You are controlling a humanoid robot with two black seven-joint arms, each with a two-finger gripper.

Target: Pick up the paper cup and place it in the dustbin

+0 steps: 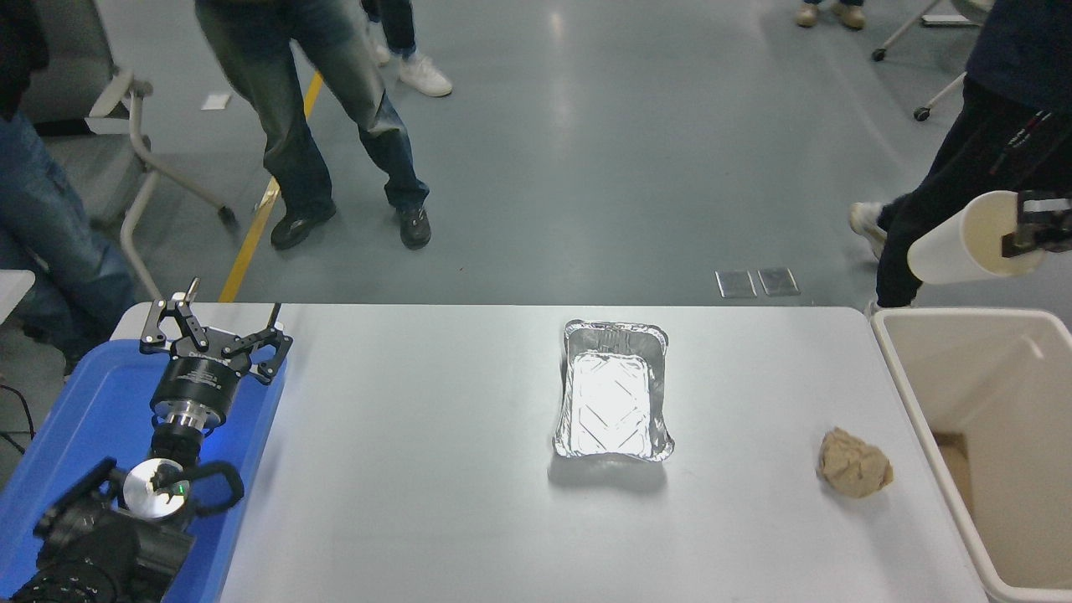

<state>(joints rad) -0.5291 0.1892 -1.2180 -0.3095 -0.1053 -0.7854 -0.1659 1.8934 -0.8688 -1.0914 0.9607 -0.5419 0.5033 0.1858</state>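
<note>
Nearest, at the lower left: left gripper (pixel 216 337), parked over the blue tray (pixel 92 419), fingers spread wide, nothing in them.

On the white table (pixel 419 469): a tan paper ball (pixel 854 474) near the right edge. Further back, in the middle: a shiny foil tray (pixel 614 392).

Just beside the table on the right: the big cream dustbin (pixel 900 368), open at the top.

Up high at the right edge: right gripper (pixel 1028 236), closed tight on the rim of the paper cup (pixel 963 241). Cup tipped on its side, mouth facing the gripper, bottom pointing left. Cup in the air, well off the table, over the bin's far rim.

Farthest, on the grey floor: legs of people (pixel 335 126) standing.
</note>
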